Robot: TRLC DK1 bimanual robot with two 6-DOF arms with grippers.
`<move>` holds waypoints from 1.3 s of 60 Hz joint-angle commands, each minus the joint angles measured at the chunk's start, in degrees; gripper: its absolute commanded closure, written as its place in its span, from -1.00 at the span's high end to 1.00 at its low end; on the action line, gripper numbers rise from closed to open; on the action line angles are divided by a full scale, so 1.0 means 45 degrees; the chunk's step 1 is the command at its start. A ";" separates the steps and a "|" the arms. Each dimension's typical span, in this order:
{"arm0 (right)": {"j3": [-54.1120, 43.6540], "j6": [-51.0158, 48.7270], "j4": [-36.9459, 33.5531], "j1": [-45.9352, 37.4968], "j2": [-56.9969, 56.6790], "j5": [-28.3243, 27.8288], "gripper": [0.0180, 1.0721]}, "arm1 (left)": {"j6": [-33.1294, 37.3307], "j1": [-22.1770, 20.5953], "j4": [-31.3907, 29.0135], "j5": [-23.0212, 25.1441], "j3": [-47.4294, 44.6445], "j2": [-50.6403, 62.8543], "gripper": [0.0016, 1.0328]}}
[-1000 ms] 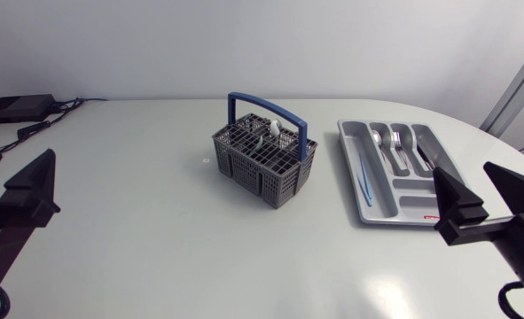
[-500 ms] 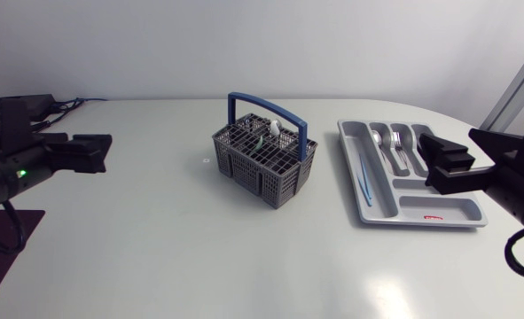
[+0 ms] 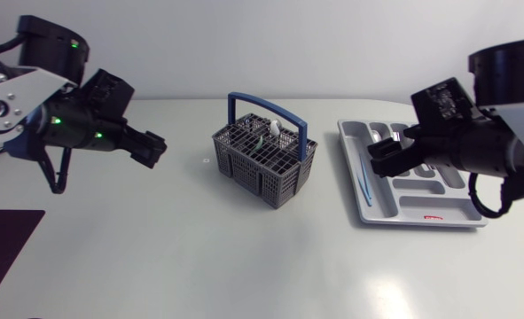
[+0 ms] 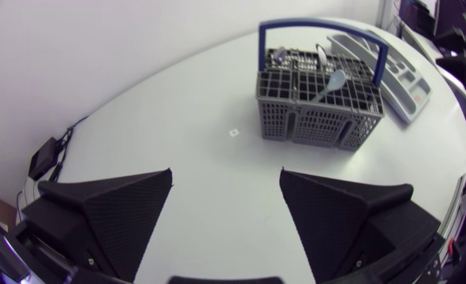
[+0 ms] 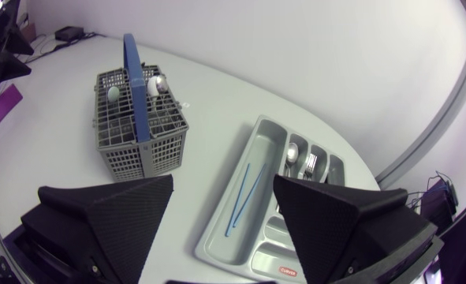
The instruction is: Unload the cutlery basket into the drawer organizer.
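Left gripper (image 3: 152,149), right gripper (image 3: 383,159) swung inward, perhaps higher

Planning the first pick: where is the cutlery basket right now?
In the head view the basket stands mid-table, on the left of the tray, not touching it.

A glossy white table (image 3: 199,257) with a rounded edge, evenly lit.

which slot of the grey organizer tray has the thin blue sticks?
The long outer slot nearest the grey blue-handled cutlery basket; the silver cutlery lies in other slots.
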 commanded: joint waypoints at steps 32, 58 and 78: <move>0.5713 0.0617 0.1119 -0.2797 0.8674 -0.4733 -0.89 | 0.1375 -0.0219 -0.0726 0.3985 0.2996 0.5291 -0.38; 0.7002 0.0656 0.0435 -0.2348 1.0471 -0.5788 -0.89 | 0.1082 -0.0043 -0.0746 0.5704 0.3231 0.4900 -0.33; 0.4990 0.0363 0.0865 -0.2094 0.8947 -0.5338 -0.03 | -0.1633 -0.2914 -0.1585 0.3653 0.3641 0.3377 0.50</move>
